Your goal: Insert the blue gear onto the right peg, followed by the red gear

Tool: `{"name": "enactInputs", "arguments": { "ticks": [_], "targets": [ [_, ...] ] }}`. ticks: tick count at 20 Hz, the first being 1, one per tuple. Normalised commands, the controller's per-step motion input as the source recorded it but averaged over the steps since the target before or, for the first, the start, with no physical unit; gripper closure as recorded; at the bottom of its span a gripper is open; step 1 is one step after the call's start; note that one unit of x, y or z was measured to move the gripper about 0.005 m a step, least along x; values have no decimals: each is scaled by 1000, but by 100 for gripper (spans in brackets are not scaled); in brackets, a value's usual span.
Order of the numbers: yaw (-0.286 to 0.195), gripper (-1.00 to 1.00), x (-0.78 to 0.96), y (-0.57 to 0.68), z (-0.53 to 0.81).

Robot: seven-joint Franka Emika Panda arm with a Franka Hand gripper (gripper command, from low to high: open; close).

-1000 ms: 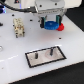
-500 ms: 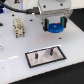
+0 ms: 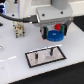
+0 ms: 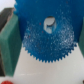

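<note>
Grasping the blue gear (image 3: 54,34), the tool (image 3: 53,31) hangs above the white desk (image 3: 15,60), its jaws clamped on the gear from above. In the wrist view the blue gear (image 4: 46,35) fills most of the picture, its teeth and pale centre hole plain to see, with a green-grey finger (image 4: 10,47) of the tool pressed against its edge. The gear is held clear of the desk, above and a little behind the dark-framed base plate (image 3: 46,55), on which two thin pegs (image 3: 50,50) stand upright. The red gear (image 3: 59,26) shows just behind the blue one, close to the tool; whether it rests on the desk cannot be told. In the wrist view a scrap of red (image 4: 6,81) sits at the picture's edge. A small beige fixture (image 3: 19,31) stands on the desk toward the exterior view's left.
</note>
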Motion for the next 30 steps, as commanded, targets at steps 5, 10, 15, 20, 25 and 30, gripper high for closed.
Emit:
{"name": "enactInputs", "arguments": {
  "ticks": [5,10,15,20,25,30],
  "targets": [
    [0,100,502,-182,-11],
    [0,100,202,-170,-81],
    [0,100,194,-42,-123],
    [0,100,185,30,-85],
    [0,100,137,5,-93],
    [0,-100,11,69,121]
  ]
}}
